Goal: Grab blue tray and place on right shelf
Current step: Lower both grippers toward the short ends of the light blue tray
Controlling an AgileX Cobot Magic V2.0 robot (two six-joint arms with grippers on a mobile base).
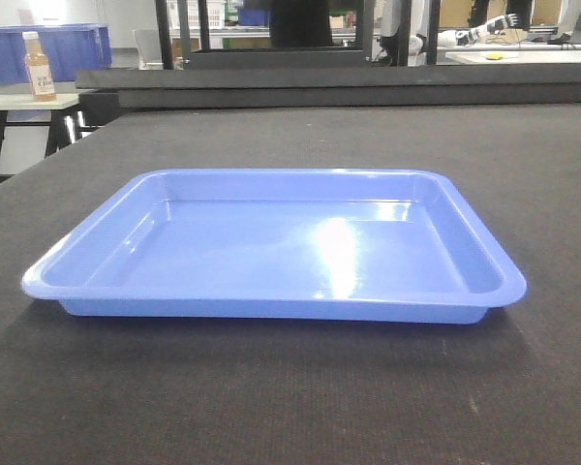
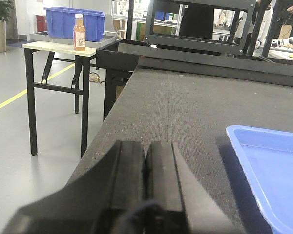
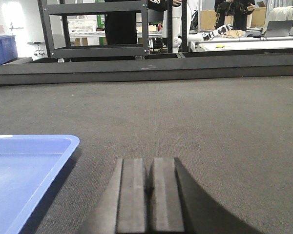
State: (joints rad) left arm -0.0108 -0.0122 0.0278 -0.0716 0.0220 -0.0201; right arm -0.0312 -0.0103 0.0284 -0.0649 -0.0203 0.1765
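The blue tray lies flat and empty on the dark felt tabletop, in the middle of the front view. My left gripper is shut with nothing in it, low over the table and to the left of the tray's rim. My right gripper is also shut and empty, to the right of the tray's corner. Neither gripper touches the tray, and neither appears in the front view. The right shelf is out of view.
The table's left edge drops to the floor close to my left gripper. A side table at the left carries an orange bottle, and a deep blue bin stands behind it. A raised dark rail and a black rack stand behind the table.
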